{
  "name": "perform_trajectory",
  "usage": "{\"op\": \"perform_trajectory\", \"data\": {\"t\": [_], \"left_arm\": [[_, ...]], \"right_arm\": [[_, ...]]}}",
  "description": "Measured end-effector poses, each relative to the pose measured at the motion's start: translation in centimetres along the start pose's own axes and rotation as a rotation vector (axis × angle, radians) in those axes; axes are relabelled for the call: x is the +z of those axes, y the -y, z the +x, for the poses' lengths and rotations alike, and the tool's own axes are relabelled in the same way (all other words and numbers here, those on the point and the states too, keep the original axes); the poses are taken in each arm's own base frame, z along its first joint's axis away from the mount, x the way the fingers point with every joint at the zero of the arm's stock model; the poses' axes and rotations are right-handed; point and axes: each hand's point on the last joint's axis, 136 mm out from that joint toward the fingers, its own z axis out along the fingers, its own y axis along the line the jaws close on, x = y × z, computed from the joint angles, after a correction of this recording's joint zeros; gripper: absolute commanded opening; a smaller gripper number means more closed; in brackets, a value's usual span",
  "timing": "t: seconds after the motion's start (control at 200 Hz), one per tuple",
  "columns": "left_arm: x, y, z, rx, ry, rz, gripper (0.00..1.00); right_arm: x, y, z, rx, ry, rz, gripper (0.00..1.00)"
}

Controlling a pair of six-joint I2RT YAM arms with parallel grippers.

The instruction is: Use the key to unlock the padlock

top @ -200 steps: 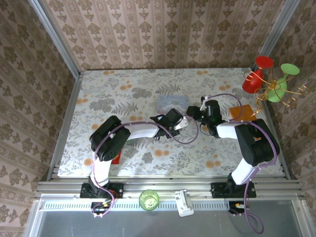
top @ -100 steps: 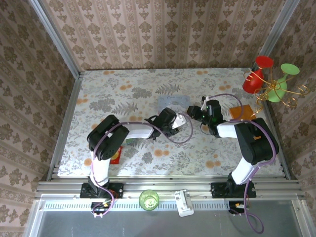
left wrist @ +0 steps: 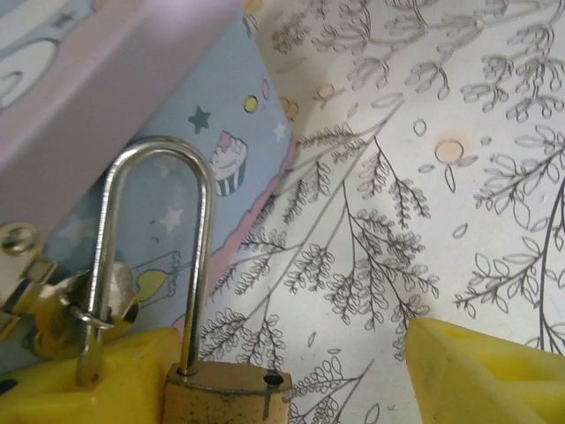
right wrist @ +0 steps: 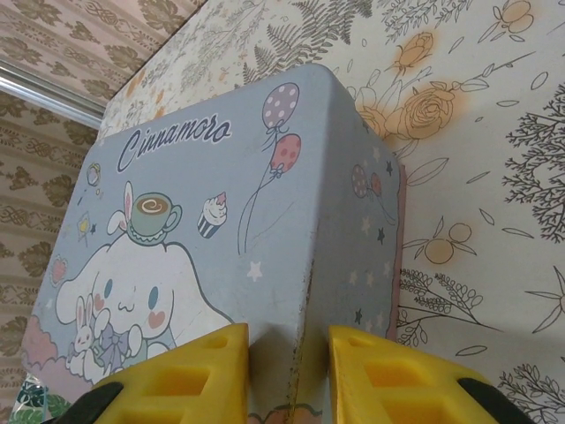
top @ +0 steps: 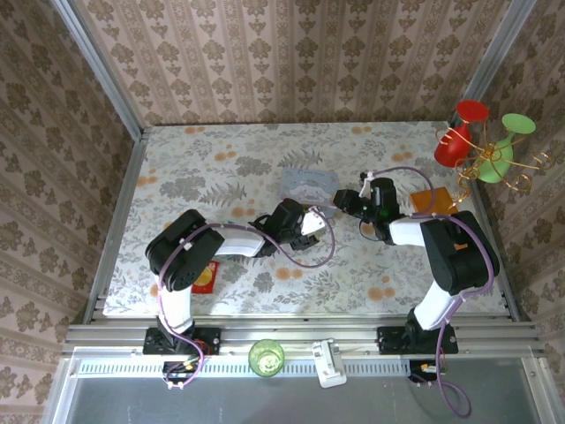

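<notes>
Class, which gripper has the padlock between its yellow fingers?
The left gripper: the padlock stands inside its open jaws, shackle up against the tin. The right gripper straddles the tin's corner instead.

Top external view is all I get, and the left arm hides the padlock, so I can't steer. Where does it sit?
Observer: The padlock sits between the left hand's fingers, its shackle hooked through the hasp on the pale blue tin.
Operator: Is that hand closed on it?
Observer: No, its jaws stand open; one finger is well clear of the brass body.
Operator: And the right hand?
Observer: It clamps the tin's edge between both fingers.
</notes>
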Motion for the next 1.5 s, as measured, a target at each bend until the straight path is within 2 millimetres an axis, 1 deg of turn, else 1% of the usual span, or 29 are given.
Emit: {"op": "perform_trajectory", "data": {"t": [0.04, 0.055, 0.07, 0.125, 0.22, 0.285, 0.325, 0.35, 0.38, 0.39, 0.42, 0.45, 0.465, 0.47, 0.495, 0.615, 0.71, 0.76, 0.83, 0.895, 0.93, 1.08, 1.12, 1.155, 1.175, 1.26, 1.335, 1.43, 1.5], "left_arm": [[-0.2, -0.3, -0.1, -0.012, 0.008, -0.012, 0.39], [-0.3, -0.4, -0.1, -0.021, 0.010, -0.014, 0.34], [-0.4, -0.5, -0.1, -0.027, 0.015, -0.021, 0.33], [-0.8, -0.9, -0.3, -0.042, 0.028, -0.038, 0.39], [-1.2, -0.9, -0.1, -0.061, 0.039, -0.055, 0.43], [-1.2, -0.6, 0.1, -0.065, 0.041, -0.062, 0.41], [-1.3, -0.5, 0.3, -0.069, 0.045, -0.071, 0.41], [-1.4, -0.4, 0.4, -0.073, 0.049, -0.073, 0.45], [-1.4, -0.4, 0.6, -0.078, 0.052, -0.078, 0.55], [-1.5, -0.3, 0.7, -0.075, 0.053, -0.078, 0.59], [-1.6, -0.2, 0.9, -0.082, 0.054, -0.081, 0.77], [-1.8, -0.2, 1.0, -0.083, 0.051, -0.080, 0.87], [-1.9, -0.2, 0.9, -0.084, 0.054, -0.080, 0.97], [-1.9, -0.2, 0.9, -0.084, 0.052, -0.080, 0.98], [-2.1, -0.3, 0.8, -0.087, 0.053, -0.083, 1.00], [-3.5, -1.1, -0.6, -0.117, 0.080, -0.101, 1.00], [-4.5, -1.8, -2.0, -0.150, 0.108, -0.130, 1.00], [-4.5, -1.7, -2.1, -0.164, 0.108, -0.139, 0.98], [-4.3, -1.2, -1.8, -0.190, 0.102, -0.148, 0.80], [-4.1, -0.7, -1.3, -0.219, 0.102, -0.153, 0.80], [-4.0, -0.5, -1.1, -0.241, 0.107, -0.155, 0.77], [-4.3, -0.7, -0.7, -0.359, 0.165, -0.169, 0.69], [-4.4, -0.7, -0.3, -0.383, 0.164, -0.173, 0.63], [-4.4, -0.7, -0.1, -0.405, 0.161, -0.178, 0.54], [-4.4, -0.7, 0.0, -0.427, 0.163, -0.177, 0.52], [-4.6, -0.8, -0.2, -0.486, 0.191, -0.180, 0.52], [-4.5, -0.5, 0.4, -0.534, 0.195, -0.181, 0.52], [-4.0, 0.3, 1.8, -0.597, 0.166, -0.169, 0.51], [-3.7, 1.0, 3.0, -0.626, 0.142, -0.159, 0.52]], "right_arm": [[0.0, -0.1, -0.1, -0.003, -0.001, -0.001, 0.26], [0.1, -0.2, -0.2, -0.004, -0.002, -0.004, 0.26], [0.1, -0.2, -0.2, -0.007, -0.003, -0.004, 0.26], [0.1, -0.5, -0.2, -0.011, -0.013, -0.010, 0.26], [0.2, -0.7, 0.0, -0.019, -0.027, -0.019, 0.26], [0.2, -0.8, 0.1, -0.018, -0.035, -0.022, 0.26], [0.2, -0.9, 0.3, -0.017, -0.044, -0.028, 0.26], [0.2, -0.9, 0.3, -0.016, -0.047, -0.030, 0.26], [0.2, -1.0, 0.5, -0.016, -0.052, -0.033, 0.26], [0.2, -1.1, 0.5, -0.016, -0.054, -0.035, 0.26], [0.2, -1.1, 0.6, -0.016, -0.058, -0.038, 0.26], [0.3, -1.3, 0.8, -0.017, -0.063, -0.043, 0.26], [0.3, -1.3, 0.7, -0.018, -0.062, -0.044, 0.26], [0.3, -1.3, 0.7, -0.018, -0.062, -0.044, 0.26], [0.3, -1.4, 0.8, -0.019, -0.063, -0.046, 0.26], [0.3, -1.7, 0.4, -0.025, -0.055, -0.055, 0.26], [0.5, -1.2, 0.6, -0.016, -0.062, -0.045, 0.26], [0.7, -1.0, 0.8, -0.013, -0.067, -0.041, 0.26], [0.7, -0.9, 0.8, -0.010, -0.066, -0.037, 0.26], [0.8, -0.7, 0.8, -0.006, -0.072, -0.029, 0.26], [0.9, -0.6, 1.0, -0.005, -0.080, -0.026, 0.26], [1.1, 0.2, 2.3, 0.017, -0.132, 0.005, 0.27], [1.1, 0.3, 2.6, 0.018, -0.145, 0.013, 0.27], [1.1, 0.3, 2.9, 0.017, -0.157, 0.019, 0.27], [1.2, 0.2, 3.1, 0.016, -0.166, 0.022, 0.27], [1.3, -0.1, 4.1, -0.003, -0.203, 0.037, 0.27], [1.3, -1.0, 4.9, -0.037, -0.228, 0.041, 0.28], [0.7, -2.4, 5.1, -0.085, -0.229, 0.041, 0.29], [0.3, -3.4, 4.6, -0.111, -0.216, 0.033, 0.29]]}}
